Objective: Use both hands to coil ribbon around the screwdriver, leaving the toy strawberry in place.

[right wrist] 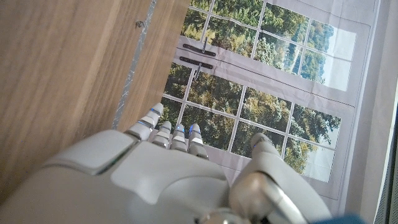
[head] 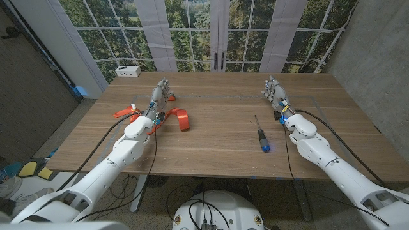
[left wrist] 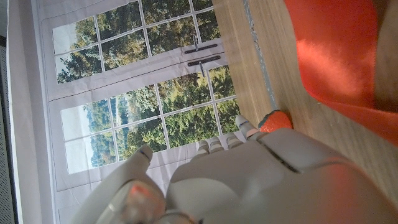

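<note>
Currently, the left hand (head: 161,94) stands toward the tabletop's far left part, fingers apart and holding nothing. The right hand (head: 275,92) stands toward the far right part, fingers likewise apart and empty.

The orange ribbon (head: 181,117) lies on the left half of the tabletop, just beside the left forearm, one end looped near the middle and the other trailing toward the left edge. In the left wrist view it (left wrist: 339,56) shows as a broad, smooth band lying on the wood. A small red-orange object (left wrist: 275,119) sits just past the left fingertips; it may be the toy strawberry, but this cannot be confirmed.

The screwdriver (head: 261,135) lies on the right half of the tabletop, well apart from the ribbon, blue-tipped handle toward the near edge and shaft pointing to the far edge.

Handling judgement:
- Ribbon: light, limp and probably slippery. Pinch it near a free end; it will not hold shape unless kept taut.
- Screwdriver: rigid and light, and it may roll. Grip the handle, which is thicker than the shaft, leaving the shaft free for coiling.

Neither item is yet held.
</note>
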`<state>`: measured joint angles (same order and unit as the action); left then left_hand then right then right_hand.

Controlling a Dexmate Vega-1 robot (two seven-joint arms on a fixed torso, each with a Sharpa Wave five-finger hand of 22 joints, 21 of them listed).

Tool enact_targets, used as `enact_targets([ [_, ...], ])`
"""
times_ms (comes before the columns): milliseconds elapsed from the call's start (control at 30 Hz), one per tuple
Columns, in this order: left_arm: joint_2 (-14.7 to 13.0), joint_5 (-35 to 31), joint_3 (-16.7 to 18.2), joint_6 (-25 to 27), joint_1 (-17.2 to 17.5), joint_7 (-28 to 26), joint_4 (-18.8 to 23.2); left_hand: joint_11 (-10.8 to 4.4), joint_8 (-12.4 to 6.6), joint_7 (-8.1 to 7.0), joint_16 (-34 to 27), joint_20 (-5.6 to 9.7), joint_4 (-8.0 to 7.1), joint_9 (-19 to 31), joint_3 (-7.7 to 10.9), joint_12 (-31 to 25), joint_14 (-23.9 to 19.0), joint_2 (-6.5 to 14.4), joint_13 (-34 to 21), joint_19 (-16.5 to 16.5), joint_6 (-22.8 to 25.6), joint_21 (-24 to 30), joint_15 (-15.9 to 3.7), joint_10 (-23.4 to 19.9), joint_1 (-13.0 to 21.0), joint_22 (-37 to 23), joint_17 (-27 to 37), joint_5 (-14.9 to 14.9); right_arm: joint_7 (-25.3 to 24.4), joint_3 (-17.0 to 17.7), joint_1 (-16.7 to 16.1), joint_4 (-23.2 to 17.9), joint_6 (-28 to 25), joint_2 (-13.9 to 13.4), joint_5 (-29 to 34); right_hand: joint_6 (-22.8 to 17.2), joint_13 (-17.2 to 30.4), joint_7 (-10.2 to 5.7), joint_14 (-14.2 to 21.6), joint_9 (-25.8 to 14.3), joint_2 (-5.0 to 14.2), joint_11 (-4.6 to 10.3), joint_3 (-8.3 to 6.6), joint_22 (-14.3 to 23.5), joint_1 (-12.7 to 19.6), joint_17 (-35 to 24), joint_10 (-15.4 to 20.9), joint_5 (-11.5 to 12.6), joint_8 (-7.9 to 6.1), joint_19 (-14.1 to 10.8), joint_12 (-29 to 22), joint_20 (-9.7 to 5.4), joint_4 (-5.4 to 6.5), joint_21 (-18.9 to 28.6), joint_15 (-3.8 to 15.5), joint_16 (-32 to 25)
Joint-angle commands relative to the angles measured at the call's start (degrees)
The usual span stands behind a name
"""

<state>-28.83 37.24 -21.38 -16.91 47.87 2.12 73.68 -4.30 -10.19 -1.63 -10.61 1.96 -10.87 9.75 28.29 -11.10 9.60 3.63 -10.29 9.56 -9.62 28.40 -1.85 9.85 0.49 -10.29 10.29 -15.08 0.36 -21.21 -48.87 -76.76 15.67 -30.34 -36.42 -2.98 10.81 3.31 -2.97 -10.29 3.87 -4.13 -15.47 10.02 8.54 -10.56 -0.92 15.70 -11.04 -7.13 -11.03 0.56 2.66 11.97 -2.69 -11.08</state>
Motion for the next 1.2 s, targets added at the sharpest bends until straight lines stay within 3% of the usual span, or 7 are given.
enact_targets([
  [33,0.43,-0.26,-0.18,-0.59,0.23,-0.28,-0.38,0.27,-0.55,0.51,-0.43,1.65,0.33,0.28,0.12,-0.82,14.60,5.52,-0.10,8.97,-13.87,0.29,0.18,14.71,0.03,-0.06,0.09,-0.43,-6.11,-0.50,-2.38,-6.29,-3.20,-3.26,5.16,-1.51,0.22,0.14,1.49,-0.29,-0.01,-1.54,-0.54,0.14,1.98,-0.19,1.06,0.23,-0.64,-0.82,-0.69,1.68,-1.50,0.28,-1.54,-0.74],
  [267,0.28,0.10,-0.23,-0.29,0.35,0.25,-0.22,0.56,-0.84,0.59,-0.62,1.22,0.61,0.29,-0.02,-1.10,13.72,5.31,-0.12,8.13,-12.83,0.35,0.46,13.68,0.25,0.00,0.02,-0.50,-10.51,-1.10,-4.16,-12.78,-8.30,-7.33,10.25,-3.58,0.32,-0.90,3.09,-0.39,0.28,-1.60,-1.40,0.25,4.49,-0.20,3.01,-0.07,-1.16,-1.17,-1.24,3.77,-3.48,0.22,-2.36,-1.00],
  [733,-0.29,0.21,-0.42,0.22,0.62,0.95,0.58,1.21,-0.98,1.08,-0.75,0.08,1.03,0.30,-0.12,-1.45,12.42,5.07,-0.18,7.09,-11.68,0.27,1.14,12.13,0.70,0.06,-0.10,-0.66,-14.89,-0.44,-8.65,-26.17,-21.09,-15.72,15.57,-4.32,0.39,-2.10,4.27,-0.44,0.96,-1.01,-2.56,0.31,7.24,-0.22,3.97,-0.65,-1.17,-1.70,-1.34,4.45,-5.51,0.30,-2.34,-1.17],
  [1200,-0.54,0.39,-0.63,0.57,0.60,1.72,0.83,1.74,-0.96,1.37,-0.72,-0.33,1.18,0.31,-0.20,-1.56,11.74,4.95,-0.23,6.55,-11.08,0.11,1.60,11.28,0.93,0.07,-0.13,-0.76,-17.92,0.46,-11.83,-36.26,-32.35,-21.04,19.07,-6.38,0.46,-2.45,6.83,-0.50,1.87,-0.72,-3.86,0.37,10.25,-0.24,6.51,-1.71,-1.44,-2.94,-1.86,4.97,-7.78,0.58,-1.75,-1.70],
])
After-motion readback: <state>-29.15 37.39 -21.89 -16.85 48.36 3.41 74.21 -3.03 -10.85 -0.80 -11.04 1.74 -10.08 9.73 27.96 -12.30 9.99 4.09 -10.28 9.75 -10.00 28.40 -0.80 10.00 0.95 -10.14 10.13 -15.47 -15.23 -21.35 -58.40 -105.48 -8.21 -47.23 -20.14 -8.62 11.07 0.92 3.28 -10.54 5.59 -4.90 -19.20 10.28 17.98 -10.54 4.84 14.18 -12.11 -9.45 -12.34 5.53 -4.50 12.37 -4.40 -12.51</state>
